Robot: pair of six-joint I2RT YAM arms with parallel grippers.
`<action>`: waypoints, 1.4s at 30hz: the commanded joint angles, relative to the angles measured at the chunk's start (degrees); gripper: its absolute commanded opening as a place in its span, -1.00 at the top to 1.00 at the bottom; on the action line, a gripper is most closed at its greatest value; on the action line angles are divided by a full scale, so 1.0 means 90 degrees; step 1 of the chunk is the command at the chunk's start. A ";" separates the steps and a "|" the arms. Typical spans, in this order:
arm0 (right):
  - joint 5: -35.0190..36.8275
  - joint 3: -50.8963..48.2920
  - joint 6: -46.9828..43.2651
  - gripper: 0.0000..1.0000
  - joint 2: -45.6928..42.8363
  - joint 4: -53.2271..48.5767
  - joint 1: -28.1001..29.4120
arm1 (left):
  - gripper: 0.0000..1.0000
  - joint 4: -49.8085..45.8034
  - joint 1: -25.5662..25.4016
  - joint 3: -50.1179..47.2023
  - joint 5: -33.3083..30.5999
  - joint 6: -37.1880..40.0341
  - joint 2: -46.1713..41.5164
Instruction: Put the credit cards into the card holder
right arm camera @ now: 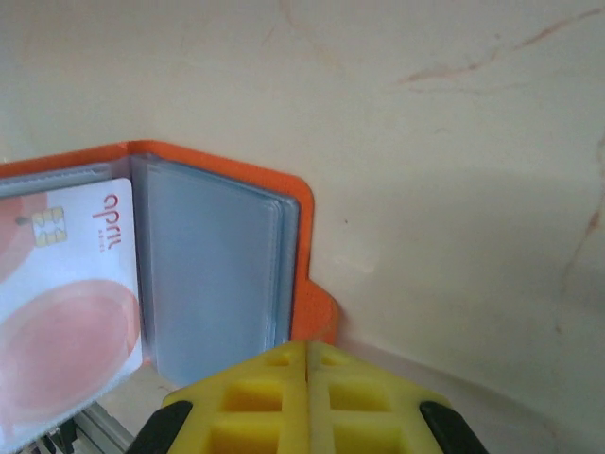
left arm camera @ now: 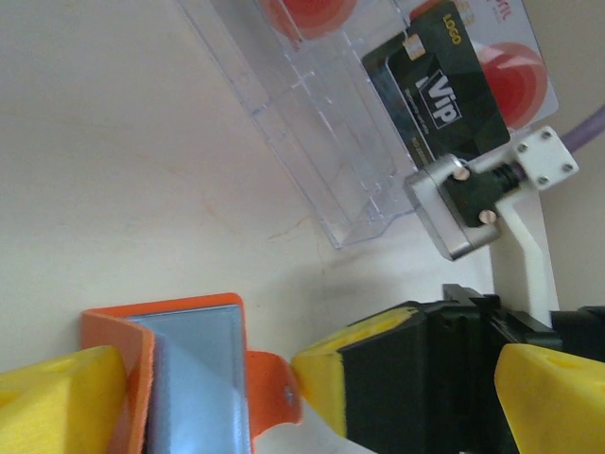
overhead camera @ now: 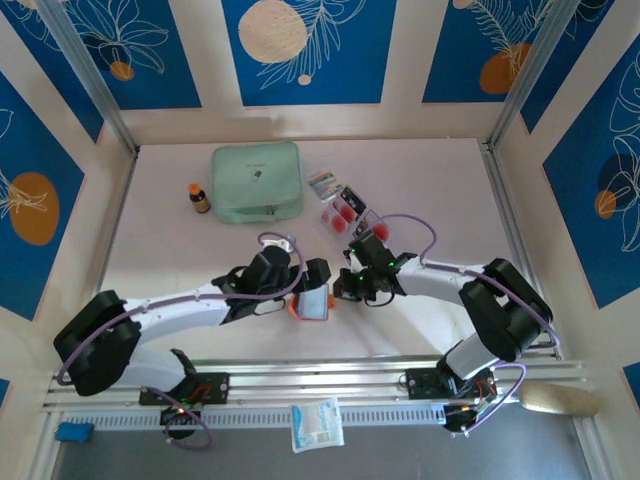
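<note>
The right gripper (right arm camera: 305,355) is pressing its yellow fingers together, empty, beside the open orange-red folding card holder (right arm camera: 301,236) — one white red-circled card (right arm camera: 66,312) is sitting in a greyish sleeve. The left gripper (overhead camera: 312,288) is gaping wide, straddling the holder. Farther back — other red-circled cards (overhead camera: 340,208) are lying in a clear plastic tray (left arm camera: 312,123).

The left arm (overhead camera: 180,312) and the right arm (overhead camera: 450,280) are stretched from their bases at the near edge toward the middle of the desk (overhead camera: 200,250). Their elbows are bent outward, and the two wrists are brought close together. The left hand (overhead camera: 318,288) is held raised with its jaws spread wide apart. The right hand (overhead camera: 350,287) is set just beside it, jaws pressed fully together.
</note>
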 commanded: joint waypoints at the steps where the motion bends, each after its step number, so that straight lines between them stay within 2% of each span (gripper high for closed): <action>1: -0.0150 0.0008 0.0084 0.95 0.0345 0.0197 0.0064 | -1.00 0.0366 -0.0208 0.0314 0.0161 -0.0142 0.0313; 8: -0.0163 0.0044 0.0119 0.97 0.0572 0.0314 0.0071 | -1.00 0.0738 -0.0555 0.0443 0.0097 -0.0310 0.0856; 22: 0.0143 -0.0526 0.0072 0.96 -0.0936 -0.0503 -0.0645 | -1.00 0.1216 -0.0634 -0.0111 -0.0224 -0.0491 0.1013; 32: 0.0233 -0.0809 0.0206 0.68 -0.1396 -0.0831 -0.0980 | -1.00 0.1497 -0.0633 -0.0371 -0.0264 -0.0603 0.1211; 38: -0.0368 -0.1050 0.0321 0.68 -0.1493 -0.0395 -0.1060 | -1.00 0.1451 -0.0638 -0.0466 -0.0387 -0.0536 0.1040; 42: -0.0744 -0.1169 0.0519 0.72 -0.1337 0.0160 -0.0899 | -1.00 0.1361 -0.0629 -0.0490 -0.0440 -0.0459 0.0893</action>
